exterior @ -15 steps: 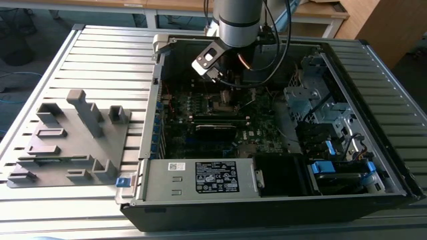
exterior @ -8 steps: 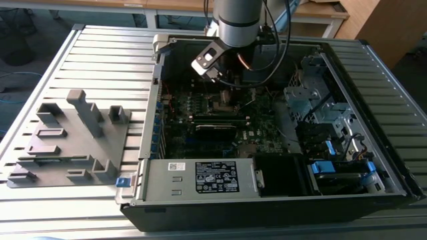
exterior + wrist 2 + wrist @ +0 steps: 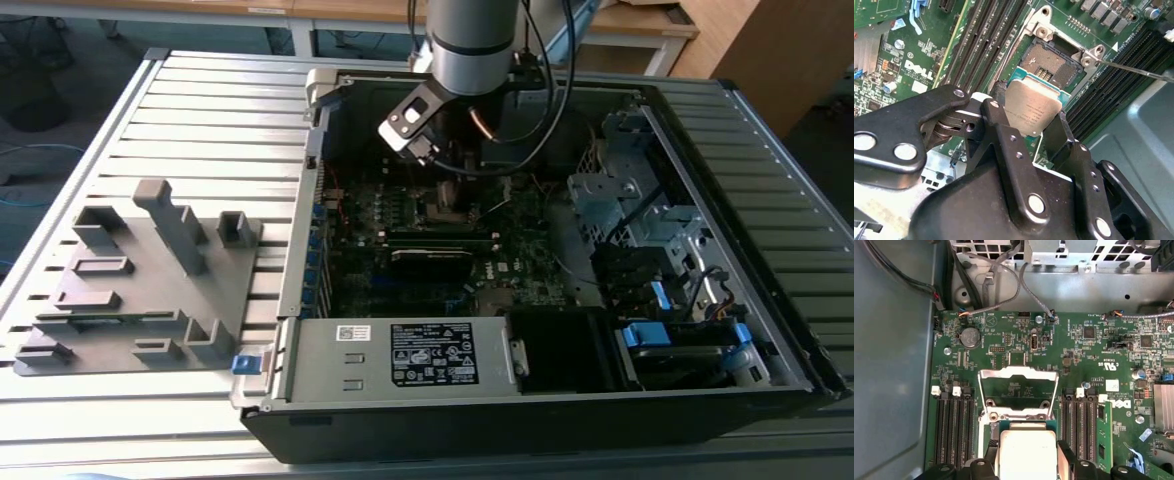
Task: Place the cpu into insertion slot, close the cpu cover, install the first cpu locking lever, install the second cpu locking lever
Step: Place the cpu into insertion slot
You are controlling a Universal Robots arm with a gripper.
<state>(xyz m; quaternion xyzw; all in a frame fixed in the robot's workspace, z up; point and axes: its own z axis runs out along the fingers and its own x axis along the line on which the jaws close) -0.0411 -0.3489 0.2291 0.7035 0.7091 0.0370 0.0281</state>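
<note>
The gripper (image 3: 1030, 119) was clamped on the cpu (image 3: 1033, 106), with a black finger (image 3: 999, 125) pressing on each of two opposite edges. Faint print ran across the cpu's silver top, too small to make out. The cpu hung close to the insertion slot (image 3: 1054, 62), apparently not touching it, and the slot's contacts lay bare. In the first wrist view the cpu cover (image 3: 1019, 373) stood swung up, open. White lettering marked the green motherboard (image 3: 1094, 347), and a black-and-white label (image 3: 434, 352) sat on the power supply box (image 3: 334, 365).
</note>
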